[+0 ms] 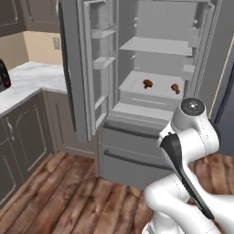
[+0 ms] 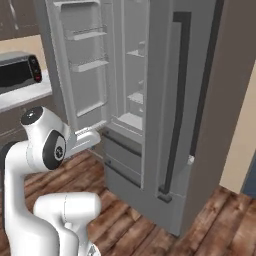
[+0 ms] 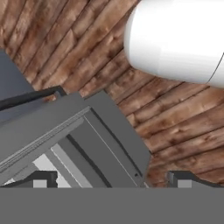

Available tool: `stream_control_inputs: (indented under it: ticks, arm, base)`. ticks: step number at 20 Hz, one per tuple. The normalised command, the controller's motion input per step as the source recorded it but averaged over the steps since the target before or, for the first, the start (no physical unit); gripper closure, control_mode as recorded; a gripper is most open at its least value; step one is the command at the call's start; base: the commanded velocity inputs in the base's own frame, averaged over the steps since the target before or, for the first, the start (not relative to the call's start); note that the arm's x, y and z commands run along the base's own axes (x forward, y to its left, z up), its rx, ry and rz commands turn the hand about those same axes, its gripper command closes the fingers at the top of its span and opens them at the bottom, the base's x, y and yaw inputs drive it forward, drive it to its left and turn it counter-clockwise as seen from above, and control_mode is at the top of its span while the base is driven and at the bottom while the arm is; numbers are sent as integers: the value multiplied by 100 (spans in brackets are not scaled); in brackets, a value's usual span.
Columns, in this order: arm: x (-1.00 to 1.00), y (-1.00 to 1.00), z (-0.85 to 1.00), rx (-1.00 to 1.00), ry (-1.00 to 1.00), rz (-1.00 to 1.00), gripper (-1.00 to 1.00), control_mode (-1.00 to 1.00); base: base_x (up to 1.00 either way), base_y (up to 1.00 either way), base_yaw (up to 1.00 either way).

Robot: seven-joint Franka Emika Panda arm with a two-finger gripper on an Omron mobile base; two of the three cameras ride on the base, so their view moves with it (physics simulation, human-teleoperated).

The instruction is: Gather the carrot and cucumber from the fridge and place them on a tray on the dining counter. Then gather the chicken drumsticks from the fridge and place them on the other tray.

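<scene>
Two brown chicken drumsticks [image 1: 147,83] [image 1: 175,87] lie side by side on a lower shelf of the open fridge [image 1: 151,45]. The carrot, the cucumber, the trays and the dining counter are out of view. In the hand view my gripper [image 3: 113,181] stands open with nothing between its dark fingertips [image 3: 43,178]. It looks down past the fridge's grey lower drawers [image 3: 96,144] at the wooden floor [image 3: 175,118]. My arm's elbow [image 1: 192,109] stands in front of the fridge, below the drumsticks' shelf.
Both fridge doors are swung open: the left door [image 1: 98,59] with its shelves, and the right door [image 2: 185,100]. Closed freezer drawers [image 1: 132,151] sit beneath. A marble counter [image 1: 27,80] with a microwave [image 2: 17,70] runs along the left.
</scene>
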Motion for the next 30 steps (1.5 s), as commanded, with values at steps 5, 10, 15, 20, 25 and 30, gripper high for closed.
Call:
stream_control_inputs:
  ticks: [5, 10, 15, 20, 25, 30]
  arm:
    - [0, 0, 0, 0, 0, 0, -100, 100]
    - [0, 0, 0, 0, 0, 0, -100, 100]
    - [0, 0, 0, 0, 0, 0, -100, 100]
    - [0, 0, 0, 0, 0, 0, -100, 100]
    - [0, 0, 0, 0, 0, 0, -100, 100]
    - [0, 0, 0, 0, 0, 0, -100, 100]
  base:
    - [67, 28, -30]
    - [58, 32, -30]
    - [56, 30, -30]
    - [54, 27, -30]
    - [45, 25, -31]
    - [34, 26, -32]
